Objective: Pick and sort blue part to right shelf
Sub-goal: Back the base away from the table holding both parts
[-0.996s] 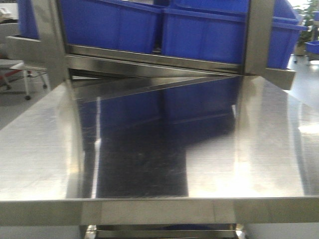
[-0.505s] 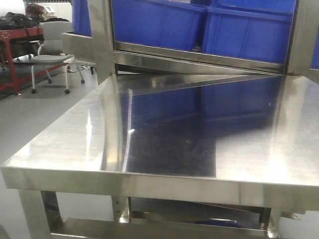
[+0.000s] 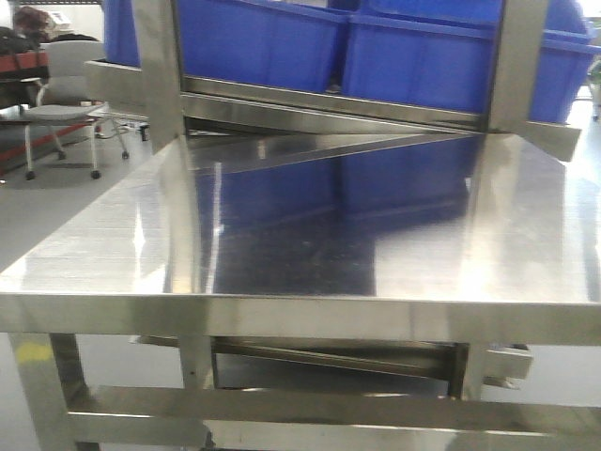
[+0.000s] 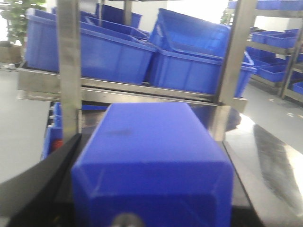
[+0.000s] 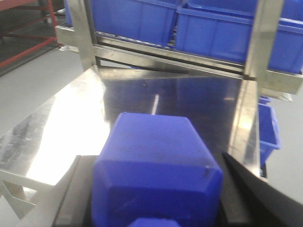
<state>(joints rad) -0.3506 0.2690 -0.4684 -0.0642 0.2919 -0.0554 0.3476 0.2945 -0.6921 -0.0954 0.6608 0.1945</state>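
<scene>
Left claw (image 4: 151,142) pinching a blue part (image 4: 151,165), right claw (image 5: 152,158) pinching a second blue part (image 5: 156,175) over the bare steel surface (image 3: 94,244), right shelf (image 3: 329,103) at 12 o'clock beyond, blue bins (image 3: 263,42) behind its front rail

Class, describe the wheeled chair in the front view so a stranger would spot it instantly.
Start at the big steel table under the rack of blue bins. Look past its left edge to the floor, where a chair stands. Alone among steel and blue, it has a grey seat and castor legs.
</scene>
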